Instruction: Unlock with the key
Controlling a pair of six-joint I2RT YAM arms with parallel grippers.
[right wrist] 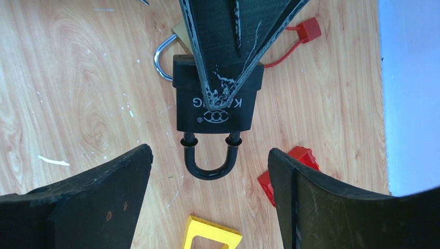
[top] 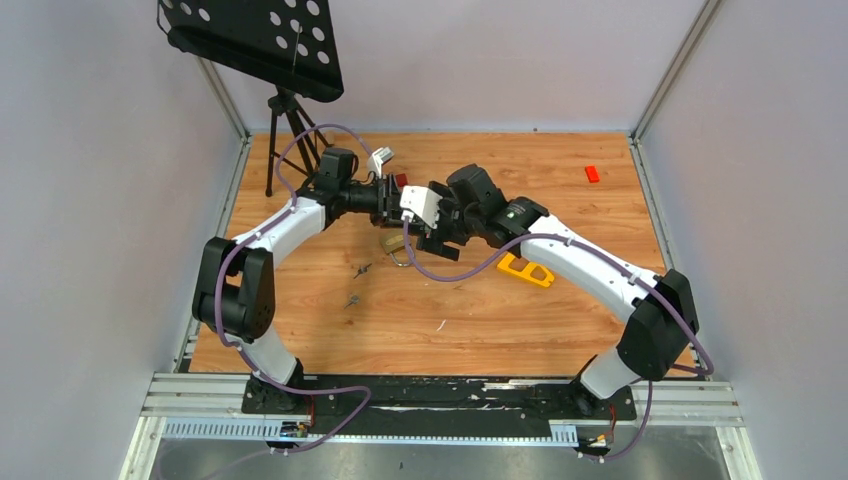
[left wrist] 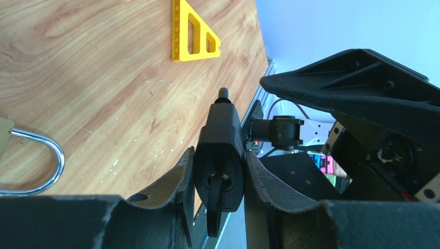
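Left gripper (left wrist: 218,155) clamps the black padlock (right wrist: 215,123), shackle toward six o'clock, key (left wrist: 214,207) seemingly seated; the wide-spread right gripper (right wrist: 210,153) must next grip and turn it.

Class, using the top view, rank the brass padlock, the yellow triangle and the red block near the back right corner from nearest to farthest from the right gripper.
1. Brass padlock, just left of the right gripper.
2. Yellow triangle, on the table beside the right forearm.
3. Red block, far back right.
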